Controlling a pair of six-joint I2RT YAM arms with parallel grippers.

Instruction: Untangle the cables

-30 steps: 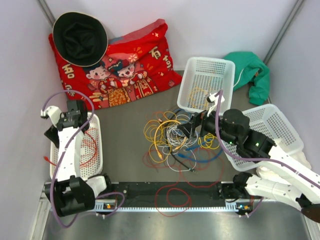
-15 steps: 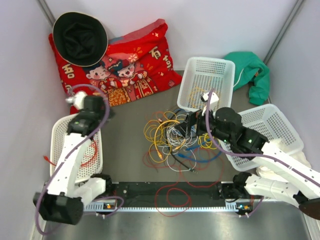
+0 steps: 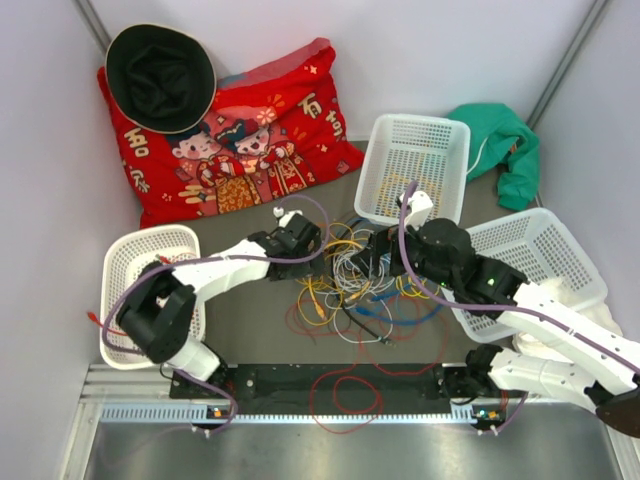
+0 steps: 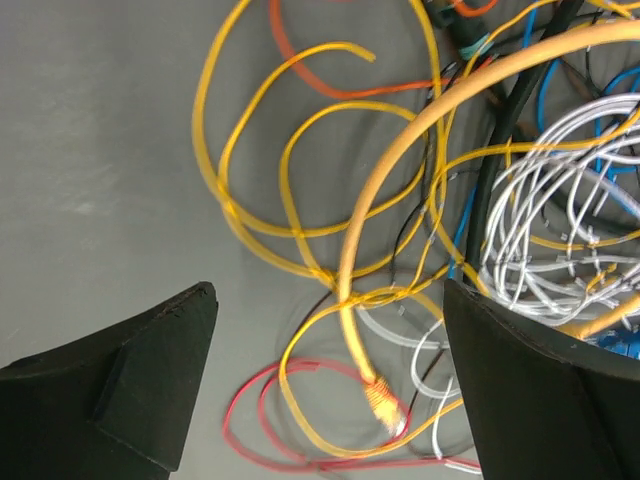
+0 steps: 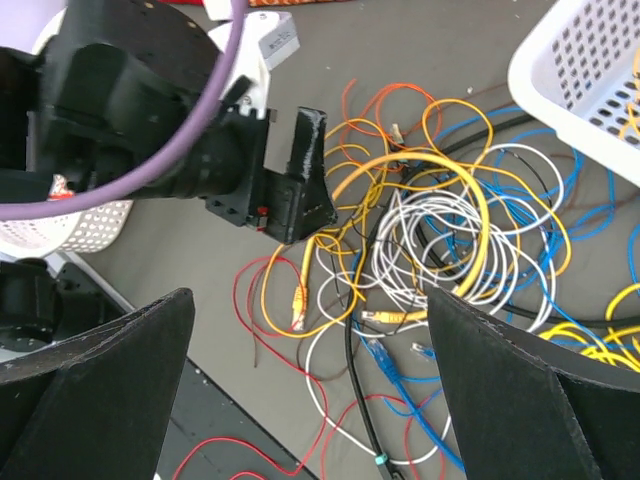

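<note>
The cables (image 3: 352, 282) are lying in one tangled heap in the middle of the grey surface (image 3: 245, 300), between the two arms, and yellow, white, blue, red, orange and black loops are crossing each other there. The left pincer (image 3: 318, 245) is hovering just over the left edge of the heap, its fingers (image 4: 140, 380) standing apart and clamping nothing. In the left wrist view a thick yellow loop (image 4: 347, 280) is running between them, and a yellow plug (image 4: 383, 400) is lying near a red loop. The right pincer (image 3: 382, 256) is hanging over the right side of the heap, also spread wide and gripping nothing. A white basket (image 3: 415, 150) behind the heap is holding a few yellow strands. Two other white baskets are standing on the surface, one at the left (image 3: 125, 255) and one at the right (image 3: 560, 250). A loose red cable (image 3: 345, 392) is lying across the black rail (image 3: 280, 378) at the near edge.
</note>
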